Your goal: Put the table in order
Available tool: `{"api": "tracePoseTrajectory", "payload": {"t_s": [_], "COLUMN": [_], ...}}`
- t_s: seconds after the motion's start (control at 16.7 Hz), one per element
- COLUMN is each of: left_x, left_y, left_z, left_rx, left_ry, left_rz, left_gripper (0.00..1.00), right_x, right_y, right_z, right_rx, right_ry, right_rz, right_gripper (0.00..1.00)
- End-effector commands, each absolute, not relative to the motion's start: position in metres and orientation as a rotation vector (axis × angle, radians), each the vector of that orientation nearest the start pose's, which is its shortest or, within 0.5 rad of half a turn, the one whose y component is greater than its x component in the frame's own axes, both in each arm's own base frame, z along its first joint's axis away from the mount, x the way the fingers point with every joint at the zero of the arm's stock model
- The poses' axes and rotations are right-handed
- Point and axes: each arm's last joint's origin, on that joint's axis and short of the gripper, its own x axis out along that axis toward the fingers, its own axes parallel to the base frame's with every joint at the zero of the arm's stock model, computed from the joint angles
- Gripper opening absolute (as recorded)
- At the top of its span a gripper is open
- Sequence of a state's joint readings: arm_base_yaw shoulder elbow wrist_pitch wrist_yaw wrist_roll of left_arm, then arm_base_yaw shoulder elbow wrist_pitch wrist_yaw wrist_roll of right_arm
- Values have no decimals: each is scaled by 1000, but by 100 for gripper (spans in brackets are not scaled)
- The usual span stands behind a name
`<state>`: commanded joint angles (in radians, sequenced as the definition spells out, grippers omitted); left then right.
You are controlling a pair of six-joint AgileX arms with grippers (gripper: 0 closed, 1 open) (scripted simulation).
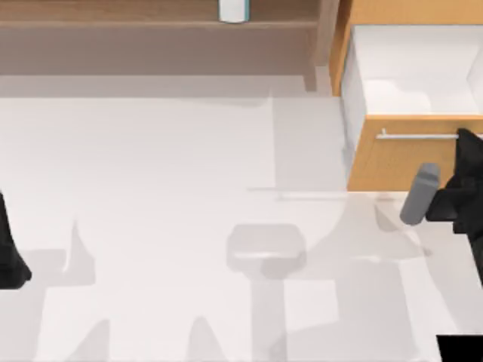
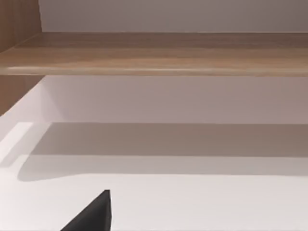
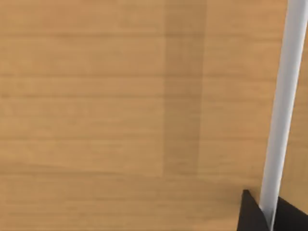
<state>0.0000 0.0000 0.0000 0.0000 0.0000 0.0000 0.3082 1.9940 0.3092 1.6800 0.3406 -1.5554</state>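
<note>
White table point(image 1: 151, 188); right pincer point(image 3: 266, 211) pinching drawer handle point(image 3: 284, 106); left pincer point(image 1: 9, 256) parked, spread unclear.

Along the back runs a light brown wooden shelf point(image 1: 151, 23), a pale wall showing behind it. At the right stands an orange-tan drawer cabinet point(image 1: 392, 162), its drawer pulled out, white inside, a silver bar handle point(image 1: 419, 136) across the front. Soft shadows fall below.

1. Bright, even light falls on the white table point(image 1: 151, 188), without glare.
2. Soft grey shadows of the arms spread towards its near edge.
3. The shelf point(image 2: 154, 53) casts a broad, soft-edged shadow band along the far edge.
</note>
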Motion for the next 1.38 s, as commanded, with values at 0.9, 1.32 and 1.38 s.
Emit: {"api": "tracePoseTrajectory", "payload": {"t_s": [0.9,1.32,1.38], "left_x": [106,106,106], "left_y": [-1,-1,-1], "left_z": [160,160,160], "left_rx": [0,0,0], "left_ry": [0,0,0], "left_rz": [0,0,0], "left_gripper": [100,100,100], "right_x": [315,336,343], "right_y": [71,71,71], "right_z": [88,88,88], "right_rx": [-1570,-1568,-1569], "right_ry": [12,13,13], "right_rz": [-2,-6,-4], "right_gripper": [0,0,0]}}
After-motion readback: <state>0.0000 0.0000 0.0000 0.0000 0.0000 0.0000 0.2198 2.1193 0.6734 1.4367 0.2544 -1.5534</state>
